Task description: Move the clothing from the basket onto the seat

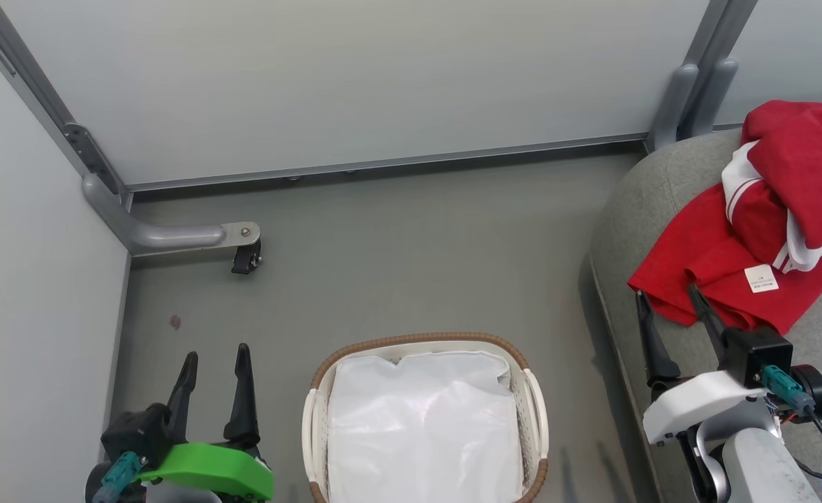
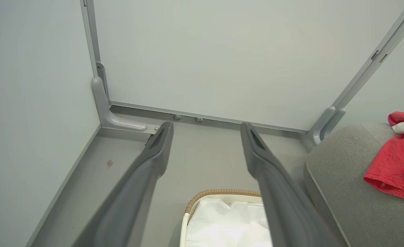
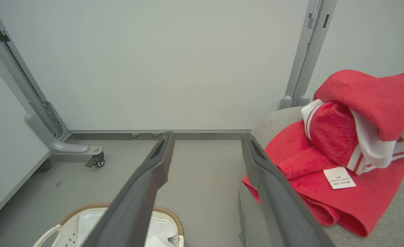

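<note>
Jaws stood wide apart on both my grippers, and neither held anything. My left gripper (image 1: 216, 353), with long dark tapering fingers on a green mount, hung low over the floor (image 1: 417, 244), just left of the basket (image 1: 417, 340). My right gripper (image 1: 665, 292), on a white mount, sat at the front edge of the seat (image 1: 634, 209). Its tips were close to the near hem of the clothing (image 1: 718, 258); I could not tell whether they touched it.

The clothing lay on the seat, well apart from the basket. It was a heap of bright red fabric with white stripes and trim, one piece spread flat and one bunched on top. A small white label (image 1: 761, 277) lay on the flat piece. The nap looked slightly fuzzy, like towelling.

I judged it light, limp and sturdy, likely to sag and unfold when lifted, with enough grain not to slip. A thick fold or bunched ridge seemed the best hold, not the label or a single thin hem.

The basket was oval white slotted plastic with a brown woven rim, and inside it was a smooth white liner (image 1: 424, 419). The seat was grey woven upholstery with a rounded, seamed edge.
</note>
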You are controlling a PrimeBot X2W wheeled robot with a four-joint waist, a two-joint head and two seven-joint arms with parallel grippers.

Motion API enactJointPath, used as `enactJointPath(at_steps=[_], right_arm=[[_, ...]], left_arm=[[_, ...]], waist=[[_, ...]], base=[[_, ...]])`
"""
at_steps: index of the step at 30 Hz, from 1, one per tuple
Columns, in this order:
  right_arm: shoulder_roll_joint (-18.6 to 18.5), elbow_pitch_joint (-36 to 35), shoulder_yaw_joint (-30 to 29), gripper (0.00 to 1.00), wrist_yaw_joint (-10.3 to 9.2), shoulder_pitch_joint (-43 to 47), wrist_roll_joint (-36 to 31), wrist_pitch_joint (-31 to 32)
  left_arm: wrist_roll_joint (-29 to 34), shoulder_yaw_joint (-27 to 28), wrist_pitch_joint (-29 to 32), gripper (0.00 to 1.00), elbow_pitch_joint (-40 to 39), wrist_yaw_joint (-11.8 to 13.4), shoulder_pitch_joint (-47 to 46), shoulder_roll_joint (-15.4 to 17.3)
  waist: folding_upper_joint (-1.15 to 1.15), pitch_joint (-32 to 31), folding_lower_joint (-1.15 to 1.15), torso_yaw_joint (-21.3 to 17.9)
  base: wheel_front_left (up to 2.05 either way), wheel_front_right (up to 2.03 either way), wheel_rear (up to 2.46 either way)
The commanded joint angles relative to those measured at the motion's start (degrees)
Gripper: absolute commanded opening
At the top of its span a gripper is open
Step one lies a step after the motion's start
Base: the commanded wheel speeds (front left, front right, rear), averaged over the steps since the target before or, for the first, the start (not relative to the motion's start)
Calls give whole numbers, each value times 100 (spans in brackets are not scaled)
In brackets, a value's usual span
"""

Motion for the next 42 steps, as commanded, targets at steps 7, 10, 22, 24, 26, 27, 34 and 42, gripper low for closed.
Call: enactJointPath(at_steps=[7, 10, 22, 24, 26, 27, 34, 42], right_arm=[[-23, 96, 92, 100, -8, 194, 118, -11], [-22, 113, 111, 100, -8, 184, 134, -11], [11, 141, 163, 0, 0, 137, 160, 4], [37, 238, 161, 0, 0, 190, 167, 11], [43, 286, 122, 0, 0, 186, 314, 81], [42, 287, 104, 0, 0, 179, 417, 118], [36, 191, 55, 0, -1, 211, 1235, 318], [29, 78, 19, 0, -1, 256, 2071, 505]], left_arm=[[-36, -41, -1, 100, 31, 8, 68, 6], [-41, -51, 0, 100, 59, 8, 59, 6], [-65, -70, 3, 0, 130, -5, 2, -3], [-73, -70, 6, 0, 235, -5, 10, -9], [-208, -53, 40, 0, 249, -6, 5, -10], [-299, -39, 65, 0, 240, -8, 2, -9], [-989, 68, 259, 0, 178, -17, -36, 8], [-1693, 179, 459, 0, 107, -28, -78, 23]], waist=[[0, -66, 0, -13], [0, -75, 0, -6], [0, -97, 0, 21], [0, -97, 0, 21], [0, -102, 0, 18], [0, -105, 0, 16], [0, -126, 0, 1], [0, -150, 0, -15]], base=[[0, 0, 0], [0, 0, 0], [0, 0, 0], [0, 0, 0], [0, 0, 0], [0, 0, 0], [0, 0, 0], [0, 0, 0]])
